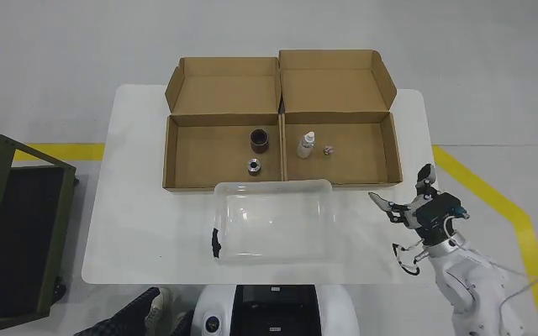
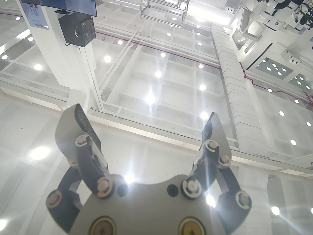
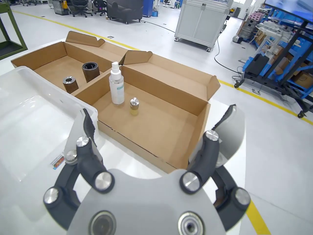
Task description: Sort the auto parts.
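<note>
two open cardboard boxes are sitting side by side at the back of the counter point(image 1: 134, 218), probably serving as sorting bins. the left box point(image 1: 197, 155) is holding a dark cylinder point(image 1: 259, 139) and a metal bushing point(image 1: 253, 166), both upright and apart. the right box point(image 1: 370, 155) is holding a spray bottle point(image 1: 305, 145) and a small capped vial point(image 1: 328, 149) near each other, so like seems to be going with like. a clear tub point(image 1: 273, 186) is lying just in front of the boxes. right jaws are hanging spread, gripping nothing, over the counter's right front edge, still moving. the right wrist view is giving side profiles, pump top and metal cap, which the top view is flattening. left jaws are gaping too, pointing at ceiling lights.
</note>
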